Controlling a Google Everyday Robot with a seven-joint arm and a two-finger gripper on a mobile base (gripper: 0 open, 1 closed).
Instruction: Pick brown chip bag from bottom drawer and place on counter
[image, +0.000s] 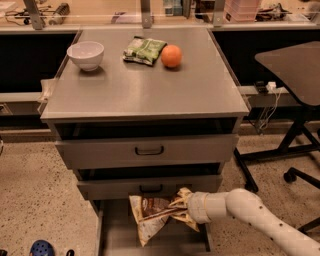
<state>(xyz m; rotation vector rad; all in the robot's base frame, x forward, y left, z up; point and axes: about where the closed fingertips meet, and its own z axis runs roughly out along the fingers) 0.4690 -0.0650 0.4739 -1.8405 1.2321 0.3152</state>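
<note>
The brown chip bag (152, 212) hangs crumpled over the open bottom drawer (117, 235), just below the front of the middle drawer. Its dark brown front and pale printed back both show. My gripper (183, 209), at the end of the white arm coming in from the lower right, is shut on the bag's right edge and holds it above the drawer floor. The fingertips are buried in the foil. The counter (145, 92) is the grey top of the cabinet, well above the gripper.
On the counter's far part stand a white bowl (85, 54), a green snack bag (144, 50) and an orange (171, 56). Two handled drawers (149, 150) stick out slightly above the bag. A dark side table (295, 65) and its wheeled legs (289, 176) stand at the right.
</note>
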